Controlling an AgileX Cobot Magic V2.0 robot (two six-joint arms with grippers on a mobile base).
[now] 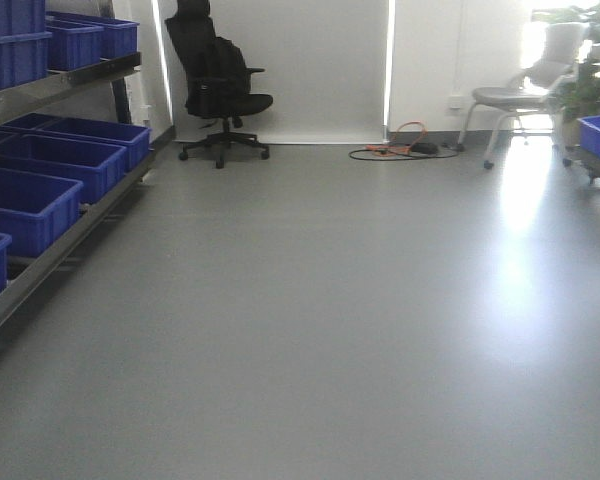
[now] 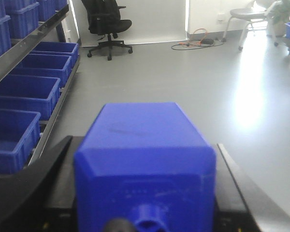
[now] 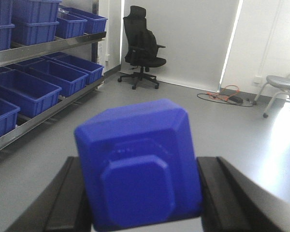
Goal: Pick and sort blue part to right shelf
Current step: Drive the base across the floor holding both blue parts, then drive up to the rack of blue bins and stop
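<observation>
Snugly, left pincer (image 2: 140, 186) clamps boxy blue part (image 2: 145, 145); right pincer (image 3: 142, 193), chamfered block (image 3: 137, 145).

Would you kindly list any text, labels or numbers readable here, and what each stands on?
No text is readable.
The blue part in the left end effector and the second blue part in the right end effector show faint moulded marks, too blurred to read.
The blue bins bear no visible labels.

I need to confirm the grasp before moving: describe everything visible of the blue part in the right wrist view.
The blue part is a blocky, matte, plastic-looking piece with chamfered corners and a raised octagonal panel facing the camera. Slightly tilted, it sits in the right gripper, whose black fingers flank both sides, above the grey floor.
</observation>
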